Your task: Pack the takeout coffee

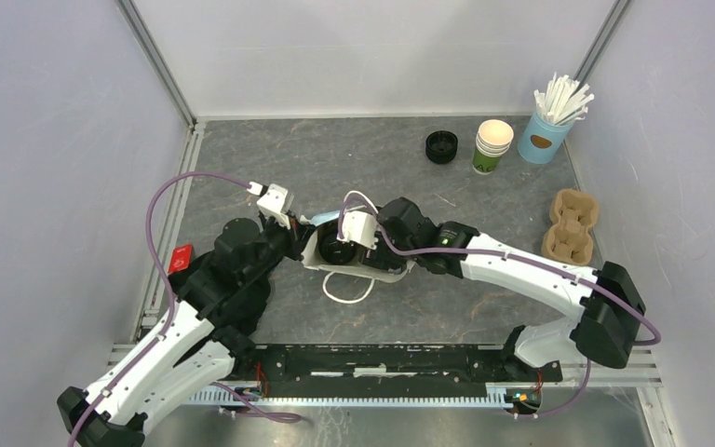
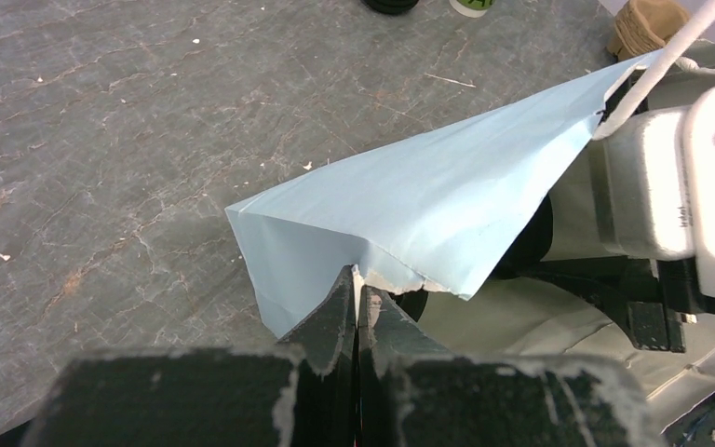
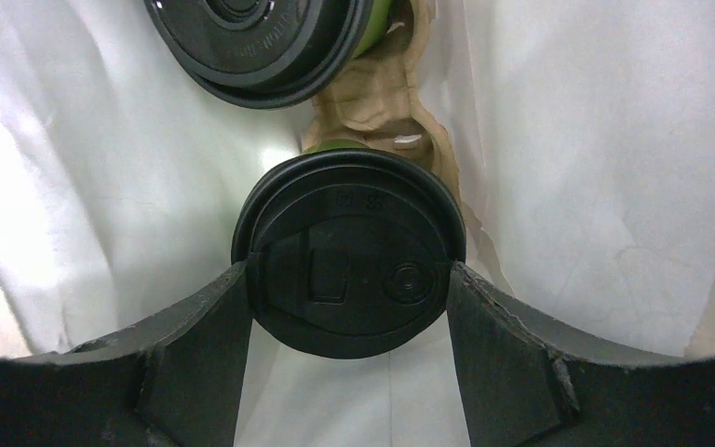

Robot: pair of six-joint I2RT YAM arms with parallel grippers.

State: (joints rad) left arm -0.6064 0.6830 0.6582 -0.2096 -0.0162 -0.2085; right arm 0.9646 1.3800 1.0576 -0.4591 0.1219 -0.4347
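A pale blue paper bag (image 1: pixel 377 272) with white rope handles lies at the middle of the table. My left gripper (image 2: pixel 360 279) is shut on the bag's torn rim (image 2: pixel 400 270) and holds its blue side (image 2: pixel 428 196) up. My right gripper (image 3: pixel 349 270) reaches inside the bag. Its fingers (image 3: pixel 484 326) press both sides of the black lid of one takeout coffee cup (image 3: pixel 349 233), which sits in a brown pulp carrier (image 3: pixel 386 102). The other lidded takeout coffee cup (image 3: pixel 251 37) stands just beyond it in the same carrier. From above, both grippers (image 1: pixel 298 231) (image 1: pixel 340 244) meet at the bag's mouth.
At the back right stand a stack of black lids (image 1: pixel 441 146), a stack of lidless cups (image 1: pixel 492 144) and a blue holder of white straws (image 1: pixel 549 130). A spare brown carrier (image 1: pixel 573 223) lies at the right. A red object (image 1: pixel 181 258) sits by the left rail.
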